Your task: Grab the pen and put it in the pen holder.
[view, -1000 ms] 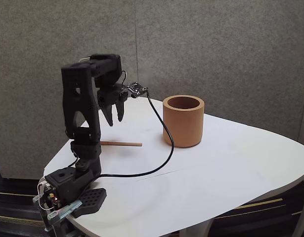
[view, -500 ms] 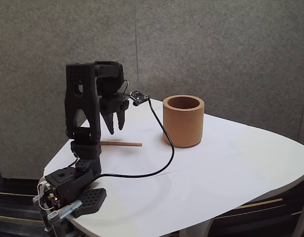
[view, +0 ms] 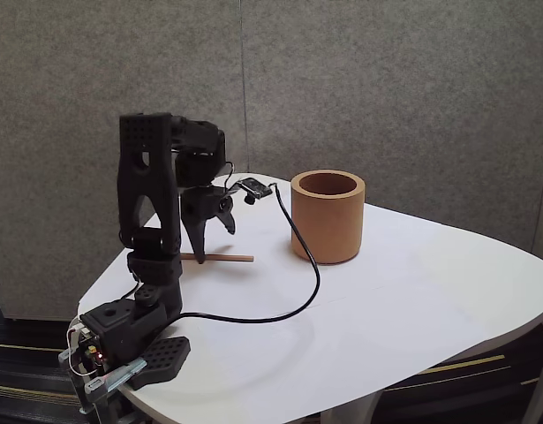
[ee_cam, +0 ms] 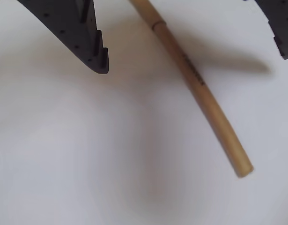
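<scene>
Nearby, pen holder (view: 328, 216) looks empty; released hand (ee_cam: 190, 51) straddles the pen (ee_cam: 200, 91).

The gripper (view: 211, 246) is lower now than a second ago, its tips down close above the pen (view: 220, 258) instead of hanging well over it. The jaws stand wider apart, one either side of the pen (ee_cam: 195, 84) in the wrist view. The wrist has rolled, and the black cable (view: 297, 265) swings out in a fuller loop across the table (view: 412, 300).
</scene>
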{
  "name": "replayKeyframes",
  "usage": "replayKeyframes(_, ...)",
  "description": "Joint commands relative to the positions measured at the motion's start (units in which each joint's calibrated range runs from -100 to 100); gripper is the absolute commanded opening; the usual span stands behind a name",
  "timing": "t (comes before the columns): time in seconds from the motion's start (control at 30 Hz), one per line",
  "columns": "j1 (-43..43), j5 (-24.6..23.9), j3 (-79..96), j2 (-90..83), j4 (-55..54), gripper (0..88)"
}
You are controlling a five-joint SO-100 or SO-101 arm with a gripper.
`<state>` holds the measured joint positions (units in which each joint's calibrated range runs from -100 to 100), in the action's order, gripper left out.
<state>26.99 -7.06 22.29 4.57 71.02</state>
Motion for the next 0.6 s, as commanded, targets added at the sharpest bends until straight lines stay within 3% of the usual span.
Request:
replayKeyframes(0.0,-0.27,-0.18,1.53,-1.03,0.08,58.2)
replayKeyframes(0.57,0.31,-0.34,-2.08,-0.38,-0.25,57.6)
